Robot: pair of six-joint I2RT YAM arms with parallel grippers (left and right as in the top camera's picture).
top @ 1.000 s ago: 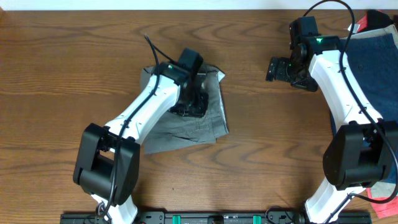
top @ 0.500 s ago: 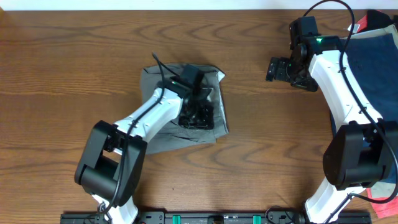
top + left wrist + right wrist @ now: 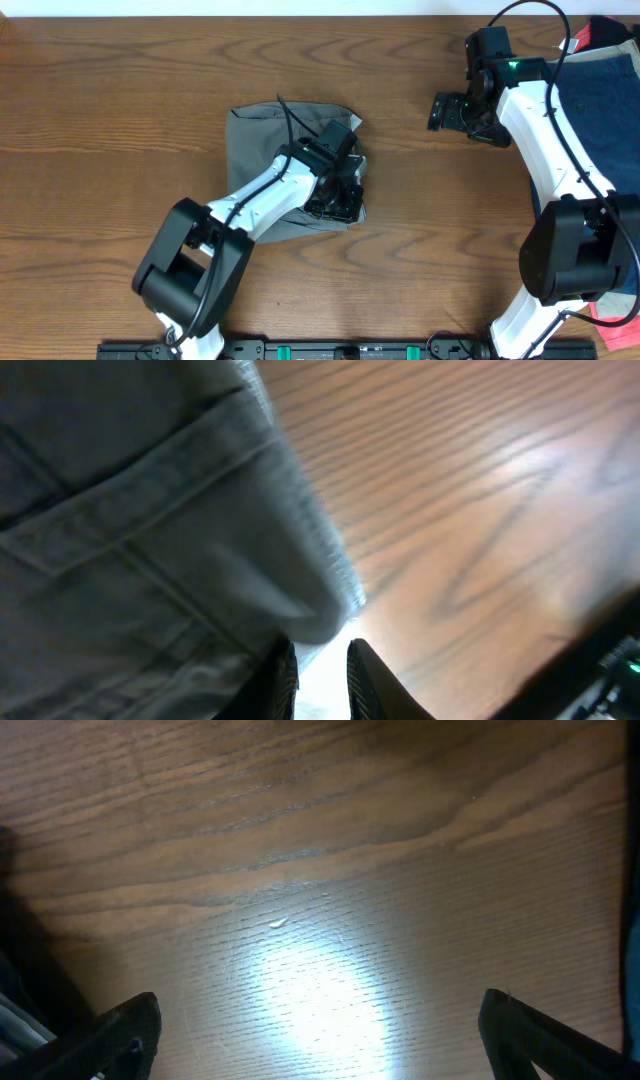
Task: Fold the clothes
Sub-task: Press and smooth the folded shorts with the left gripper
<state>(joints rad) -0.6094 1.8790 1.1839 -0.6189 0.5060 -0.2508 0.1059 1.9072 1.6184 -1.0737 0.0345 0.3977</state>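
Observation:
The grey-khaki shorts (image 3: 255,135) lie folded left of the table's middle. My left gripper (image 3: 337,197) is down on their lower right corner. In the left wrist view its fingers (image 3: 322,682) are nearly closed, with a pale edge of the shorts (image 3: 150,530) between them, next to a pocket seam. My right gripper (image 3: 449,110) hangs over bare wood at the back right, wide open and empty (image 3: 320,1030). Navy blue shorts (image 3: 607,100) lie at the right edge, partly under the right arm.
A red piece (image 3: 607,30) shows at the far right corner above the navy shorts, and another red bit (image 3: 617,311) at the lower right edge. Bare wooden table (image 3: 120,120) surrounds the grey shorts. A black rail (image 3: 330,350) runs along the front edge.
My left gripper has moved from the upper middle of the grey shorts down and right to their lower right corner. The right arm has not moved.

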